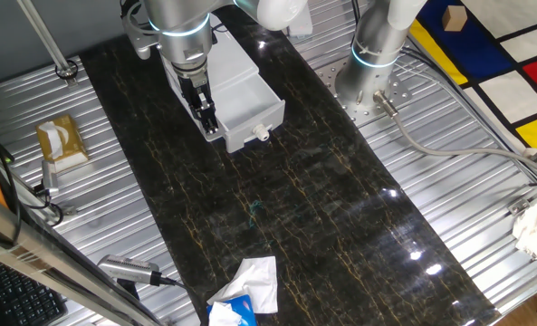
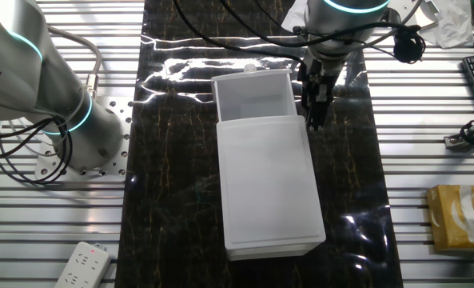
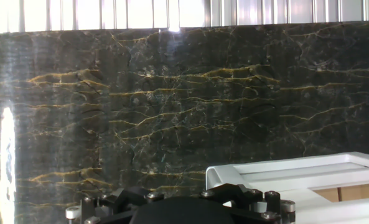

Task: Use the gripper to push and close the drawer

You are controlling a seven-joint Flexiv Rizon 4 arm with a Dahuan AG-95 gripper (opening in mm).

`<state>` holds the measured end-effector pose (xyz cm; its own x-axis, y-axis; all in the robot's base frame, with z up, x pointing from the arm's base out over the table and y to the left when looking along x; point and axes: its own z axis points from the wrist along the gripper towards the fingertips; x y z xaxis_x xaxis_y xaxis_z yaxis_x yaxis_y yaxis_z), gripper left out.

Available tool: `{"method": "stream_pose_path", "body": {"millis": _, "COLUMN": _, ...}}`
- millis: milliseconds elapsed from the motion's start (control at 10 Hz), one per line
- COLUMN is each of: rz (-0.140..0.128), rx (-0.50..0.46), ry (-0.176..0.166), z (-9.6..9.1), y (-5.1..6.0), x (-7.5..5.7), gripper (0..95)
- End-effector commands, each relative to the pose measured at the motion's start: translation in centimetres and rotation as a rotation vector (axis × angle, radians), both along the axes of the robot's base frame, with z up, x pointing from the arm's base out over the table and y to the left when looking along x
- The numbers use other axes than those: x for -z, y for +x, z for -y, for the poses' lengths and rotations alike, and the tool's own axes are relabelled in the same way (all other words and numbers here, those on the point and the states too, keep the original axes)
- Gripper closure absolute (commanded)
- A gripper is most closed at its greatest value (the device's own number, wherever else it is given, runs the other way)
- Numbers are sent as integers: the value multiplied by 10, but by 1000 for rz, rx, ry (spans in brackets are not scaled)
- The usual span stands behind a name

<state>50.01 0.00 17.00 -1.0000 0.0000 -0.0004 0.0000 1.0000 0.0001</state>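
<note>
Gripper (image 1: 210, 122) hung beside open drawer (image 1: 250, 95), not yet behind its front; finger state indeterminable, nothing visibly held.

Your arm (image 1: 179, 23) is a chunky silver-grey tube with a glowing teal ring (image 1: 179, 30) near the wrist. Below that ring you've got a small black hand (image 1: 209, 120) with two slim fingers, and black cables (image 2: 244, 28) loop around the wrist. Up close, your hand's black housing (image 3: 190, 208) is studded with little round silver screws (image 3: 272, 196).
</note>
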Motion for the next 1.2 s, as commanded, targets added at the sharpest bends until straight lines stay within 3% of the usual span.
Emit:
{"method": "stream_pose_path", "body": {"millis": 100, "rz": -12, "rx": -176, "ry": 13, "z": 0, "y": 0, "x": 0, "gripper": 0}}
{"method": "stream_pose_path", "body": {"millis": 200, "rz": -15, "rx": -177, "ry": 7, "z": 0, "y": 0, "x": 0, "gripper": 950}}
{"method": "stream_pose_path", "body": {"millis": 1200, "rz": -18, "rx": -173, "ry": 4, "z": 0, "y": 0, "x": -2, "gripper": 950}}
